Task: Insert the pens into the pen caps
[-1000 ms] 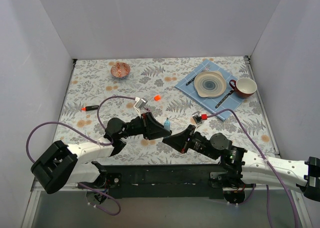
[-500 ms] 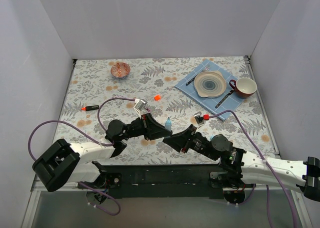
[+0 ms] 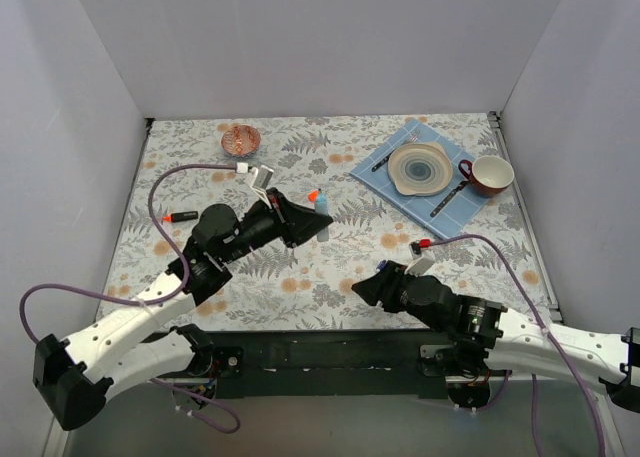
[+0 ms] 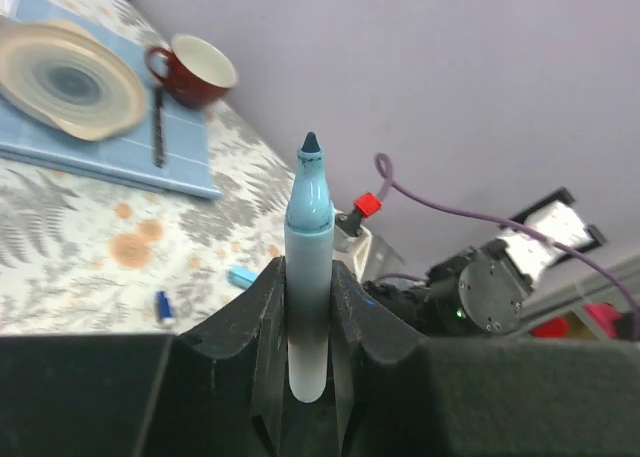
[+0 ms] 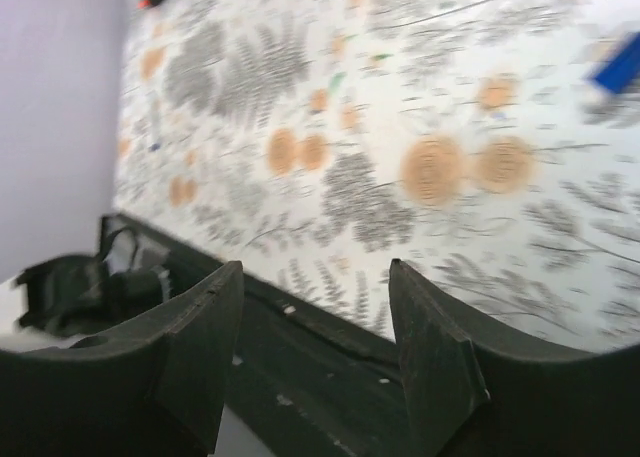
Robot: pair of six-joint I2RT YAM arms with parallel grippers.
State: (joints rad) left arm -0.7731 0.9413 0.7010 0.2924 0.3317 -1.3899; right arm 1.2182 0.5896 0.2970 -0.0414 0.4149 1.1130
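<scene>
Plate (image 3: 420, 167), mug (image 3: 487, 175) upper right, bowl (image 3: 240, 139) upper left; orange cap (image 3: 313, 195) just beside the left claw (image 3: 303, 222), which pinches a light-blue marker (image 3: 322, 219), dark tip bare, mid-frame; right claw (image 3: 362, 287) gapes empty at lower centre

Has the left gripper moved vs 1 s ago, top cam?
Yes. The left gripper, shut on the light-blue marker, has travelled up the top view. It now sits right beside the orange cap, which stayed put.
</scene>
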